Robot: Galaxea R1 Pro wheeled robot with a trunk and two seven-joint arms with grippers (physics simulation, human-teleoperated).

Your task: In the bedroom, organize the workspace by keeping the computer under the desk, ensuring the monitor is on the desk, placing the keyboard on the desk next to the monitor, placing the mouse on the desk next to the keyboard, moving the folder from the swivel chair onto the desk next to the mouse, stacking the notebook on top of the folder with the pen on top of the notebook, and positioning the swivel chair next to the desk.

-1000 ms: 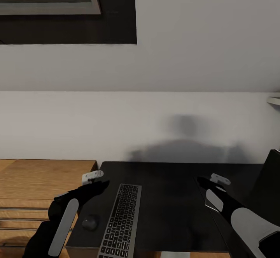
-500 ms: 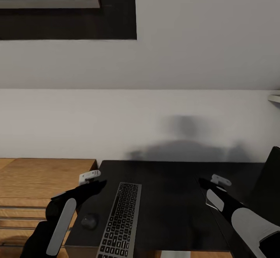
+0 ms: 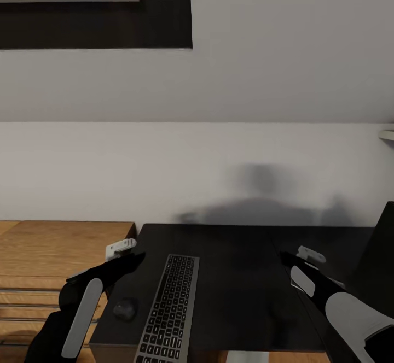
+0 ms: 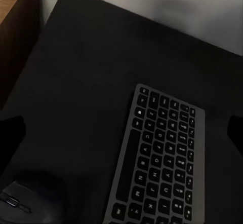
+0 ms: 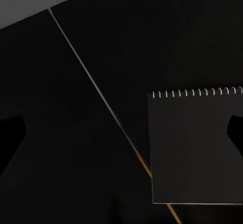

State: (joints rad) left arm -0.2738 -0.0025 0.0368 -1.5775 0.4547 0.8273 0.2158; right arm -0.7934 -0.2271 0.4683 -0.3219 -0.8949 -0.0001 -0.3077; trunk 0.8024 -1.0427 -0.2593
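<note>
Keyboard [image 3: 169, 311] and mouse [image 3: 125, 309] sit side by side on the desk [image 3: 241, 275], lower left; notebook remains. Left gripper [image 3: 121, 249] and right gripper [image 3: 306, 256] both spread, empty.

The keyboard [image 3: 168, 309] lies on the desk [image 3: 241, 275], lengthwise from the front edge toward the wall [image 3: 219, 155] and nearer the desk's left edge than its right. The mouse [image 3: 125, 309] rests on the desk just left of the keyboard, apart from it, near the front-left corner. A wooden drawer unit [image 3: 49, 259] stands against the desk's left edge, its top about level with the desk top. The monitor [image 3: 377, 264] stands at the desk's right end. In the right wrist view, a notebook [image 5: 195, 148] lies flat on the desk beside a seam [image 5: 91, 79] in the desk top. The desk's rear edge meets the wall.
</note>
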